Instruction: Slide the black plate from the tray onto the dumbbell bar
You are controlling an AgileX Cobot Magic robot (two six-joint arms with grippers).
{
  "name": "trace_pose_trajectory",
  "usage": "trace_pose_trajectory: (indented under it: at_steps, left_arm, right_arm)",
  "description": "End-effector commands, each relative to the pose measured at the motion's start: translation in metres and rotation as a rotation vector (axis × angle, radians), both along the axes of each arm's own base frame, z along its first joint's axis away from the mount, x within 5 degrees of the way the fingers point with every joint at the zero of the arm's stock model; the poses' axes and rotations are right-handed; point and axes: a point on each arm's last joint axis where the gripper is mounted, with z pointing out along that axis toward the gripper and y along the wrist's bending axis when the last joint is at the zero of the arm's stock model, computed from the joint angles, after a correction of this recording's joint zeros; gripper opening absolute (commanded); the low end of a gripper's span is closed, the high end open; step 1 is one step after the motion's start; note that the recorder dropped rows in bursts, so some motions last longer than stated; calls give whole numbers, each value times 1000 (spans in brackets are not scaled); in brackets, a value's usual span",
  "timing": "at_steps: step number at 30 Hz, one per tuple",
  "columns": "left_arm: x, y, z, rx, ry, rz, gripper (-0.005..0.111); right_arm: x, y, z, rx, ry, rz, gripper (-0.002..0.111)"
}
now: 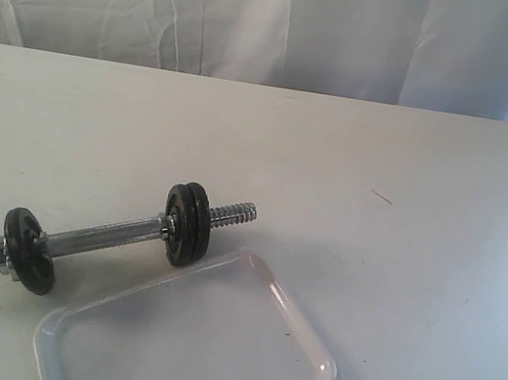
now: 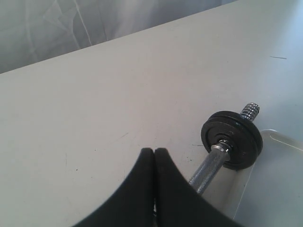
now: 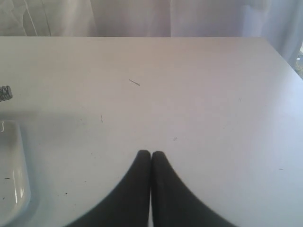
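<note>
The black plate (image 1: 200, 228) sat on the dumbbell bar (image 1: 104, 238), tight against its right-hand disc (image 1: 180, 224), just behind the tray (image 1: 296, 319). In the left wrist view, the left gripper (image 2: 154, 150) was pinched closed, gripping nothing, near the bar. In the right wrist view, the right gripper (image 3: 151, 152) was likewise closed, right of the tray.

Bright, washed-out, even light; glare rims the tray (image 1: 295, 322).
</note>
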Motion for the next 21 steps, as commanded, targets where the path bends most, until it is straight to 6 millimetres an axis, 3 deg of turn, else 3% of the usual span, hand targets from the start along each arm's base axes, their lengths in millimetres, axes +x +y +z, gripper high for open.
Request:
trace_pose_trajectory:
  at_steps: [1,7,11,14,21]
  left_arm:
    - [-2,0,-1,-9,4,-3,0]
    - [-11,5,-18,19,-16,34,0]
    - [-41,12,-62,72,16,56,0]
    - [-65,22,-98,-56,69,206,0]
    - [-95,33,-147,-164,28,342,0]
  right_arm:
    - [0,-1,-1,-18,-7,-6,0]
    - [0,-1,-1,-16,-6,-6,0]
    - [0,-1,-1,-16,-8,-6,0]
    - [0,-1,-1,-16,-8,-6,0]
    - [0,-1,-1,-16,-8,-6,0]
